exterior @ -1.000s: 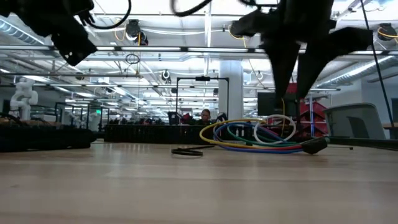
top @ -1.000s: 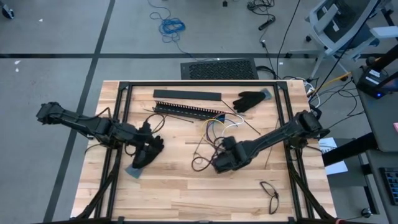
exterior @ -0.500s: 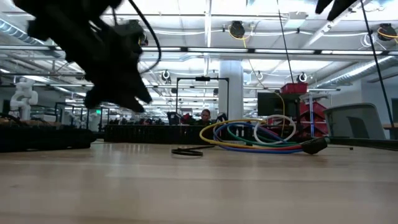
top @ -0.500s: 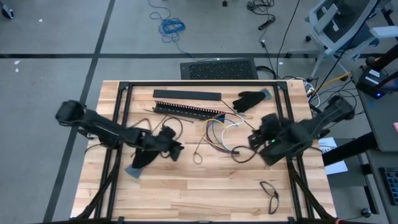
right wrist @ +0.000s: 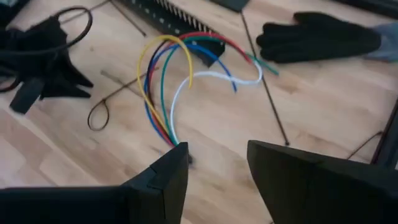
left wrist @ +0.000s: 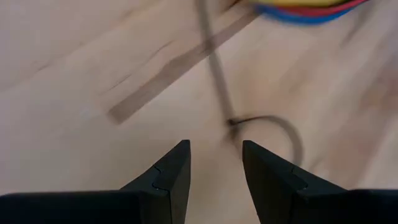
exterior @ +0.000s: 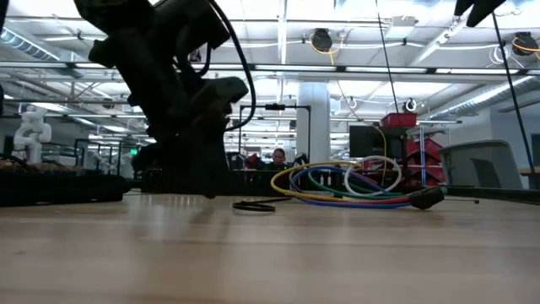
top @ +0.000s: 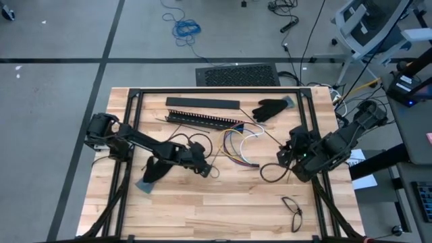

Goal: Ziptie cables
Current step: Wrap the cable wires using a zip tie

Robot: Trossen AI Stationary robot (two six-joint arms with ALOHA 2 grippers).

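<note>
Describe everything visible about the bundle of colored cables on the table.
The cables are thin flexible wires, yellow, blue, green, red and white, arcing out from the end of the long black slotted bar and gathering at a dark tip lying on the wooden table. They lie loose and untied near the table's middle. Neither arm touches them.
</note>
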